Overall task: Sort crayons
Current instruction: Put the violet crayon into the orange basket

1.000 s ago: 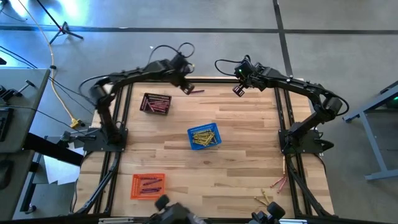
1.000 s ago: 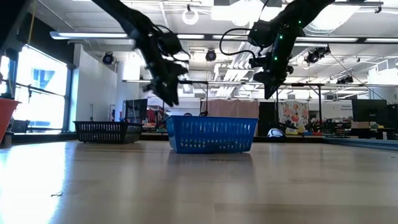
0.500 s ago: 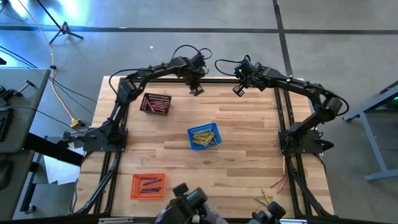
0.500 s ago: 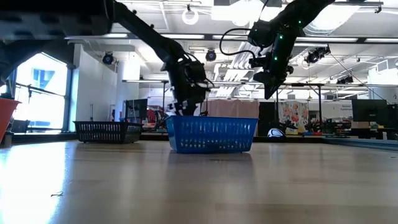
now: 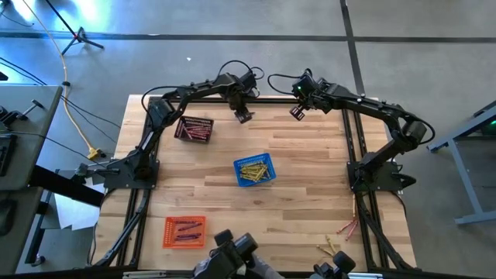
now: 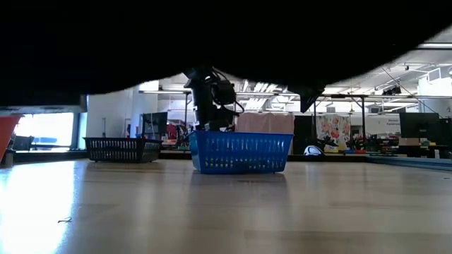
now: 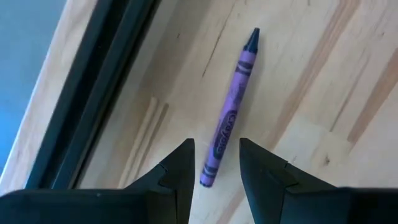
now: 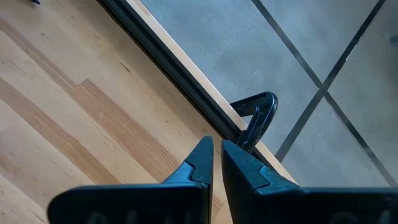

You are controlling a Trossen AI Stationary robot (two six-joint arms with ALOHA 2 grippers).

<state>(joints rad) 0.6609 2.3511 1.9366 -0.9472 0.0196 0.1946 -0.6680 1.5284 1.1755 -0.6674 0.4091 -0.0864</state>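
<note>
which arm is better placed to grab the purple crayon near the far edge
Left. The left gripper sits right over the purple crayon, fingers open on either side of its near end. The right gripper hangs apart from it, fingers nearly closed.

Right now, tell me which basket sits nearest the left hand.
The black basket, holding red-pink crayons, near the table's far left; the blue and orange baskets lie farther from the left hand.

You can read one marking only: the maker's name "Crayola", printed in dark letters along the paper wrapper of the purple crayon [image 7: 227,118], at the centre of the left wrist view. The posters far back in the low view are too small to read.
</note>
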